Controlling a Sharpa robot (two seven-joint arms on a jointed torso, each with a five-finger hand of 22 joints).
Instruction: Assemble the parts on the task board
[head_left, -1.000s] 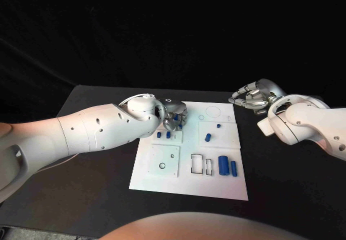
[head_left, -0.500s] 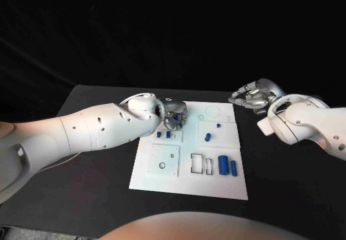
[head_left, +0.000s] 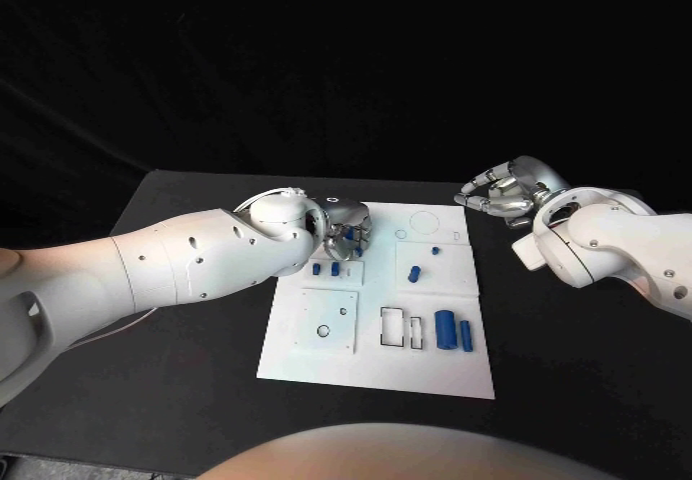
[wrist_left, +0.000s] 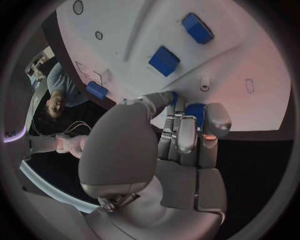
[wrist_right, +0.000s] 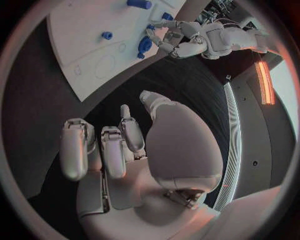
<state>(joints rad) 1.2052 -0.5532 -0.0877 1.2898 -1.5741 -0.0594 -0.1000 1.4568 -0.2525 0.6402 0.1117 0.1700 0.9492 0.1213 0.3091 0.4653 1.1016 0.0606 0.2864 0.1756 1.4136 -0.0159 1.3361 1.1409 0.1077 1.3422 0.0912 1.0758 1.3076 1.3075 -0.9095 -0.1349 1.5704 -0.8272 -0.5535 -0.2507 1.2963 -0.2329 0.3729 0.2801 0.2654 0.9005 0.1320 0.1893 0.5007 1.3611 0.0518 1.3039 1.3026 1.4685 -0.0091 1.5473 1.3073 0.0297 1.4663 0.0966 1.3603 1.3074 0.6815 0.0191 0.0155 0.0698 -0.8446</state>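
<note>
The white task board (head_left: 378, 365) lies in the middle of the black table. My left hand (head_left: 343, 225) hovers over the board's far left corner. Its thumb and fingers (wrist_left: 181, 135) are curled around a small blue part (wrist_left: 195, 111), also seen as a blue part (wrist_right: 145, 45) from the right wrist. Two small blue parts (head_left: 326, 268) lie just nearer than that hand. Further blue parts (head_left: 415, 272) sit mid-board, and two longer ones (head_left: 454, 331) sit near the right edge. My right hand (head_left: 498, 193) hangs off the board's far right corner, fingers (wrist_right: 94, 145) curled in, holding nothing.
A raised square plate (head_left: 329, 320) and dark rectangular slots (head_left: 394, 327) occupy the board's near half; a circle outline (head_left: 427, 220) marks its far end. Bare black table (head_left: 188, 330) lies on both sides of the board.
My left hand has stayed in place with the blue part in it. The right hand has stayed where it was.
</note>
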